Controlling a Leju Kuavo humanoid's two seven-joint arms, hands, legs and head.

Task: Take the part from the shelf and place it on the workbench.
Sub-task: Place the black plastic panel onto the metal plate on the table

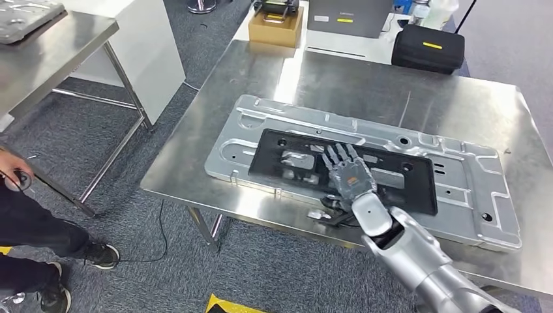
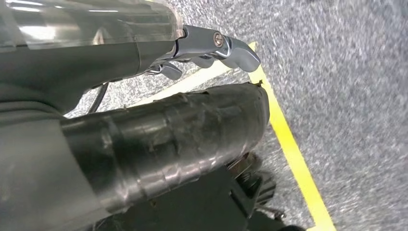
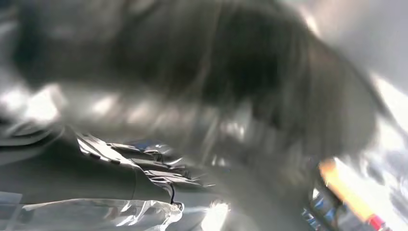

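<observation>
Head view — right hand [image 1: 348,175] spread flat on black part [image 1: 287,145] atop workbench [image 1: 365,85], gripping nothing; probably stiff, light — best lifted by edges.

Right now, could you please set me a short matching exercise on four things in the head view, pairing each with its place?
Things:
1. black frame
2. cardboard box
3. black case
4. right hand

Places:
A. beyond the workbench's far edge, towards the right
B. spread flat on the black frame
C. lying on the silver metal panel
D. beyond the workbench's far left edge

Pairs: 1-C, 2-D, 3-A, 4-B
</observation>
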